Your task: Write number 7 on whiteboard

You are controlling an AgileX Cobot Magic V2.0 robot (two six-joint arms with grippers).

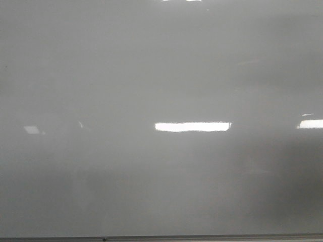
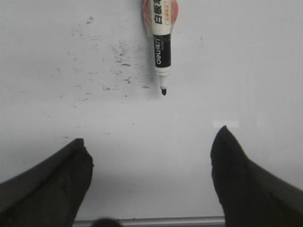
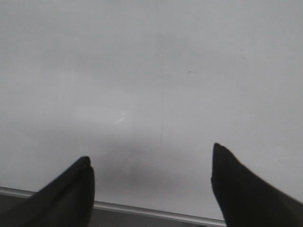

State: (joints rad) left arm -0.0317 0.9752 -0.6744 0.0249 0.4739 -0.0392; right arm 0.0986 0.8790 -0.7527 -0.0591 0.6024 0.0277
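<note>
Front view: large glossy pale grey-white whiteboard [image 1: 151, 75] is blank w/ glare patches only, no 7 drawn yet, so the job looks to be at the start. Left wrist view: left end effector [image 2: 151, 156] spread wide, empty, facing a black-and-white uncapped marker pen [image 2: 161, 45] lying on the board; next move prob. calls for reaching fwd and pinching its barrel. Right wrist view: right end effector [image 3: 151, 163] also spread, empty, near the board's thin grey frame edge [image 3: 142, 210].

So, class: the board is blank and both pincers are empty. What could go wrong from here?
1. The marker lies uncapped on the whiteboard; a clumsy grab by the open left pincer could drag its tip and leave a stray line.
2. Old smudges beside the marker may clutter the digit.
3. Glare in the front view could hide a thin stroke.
</note>
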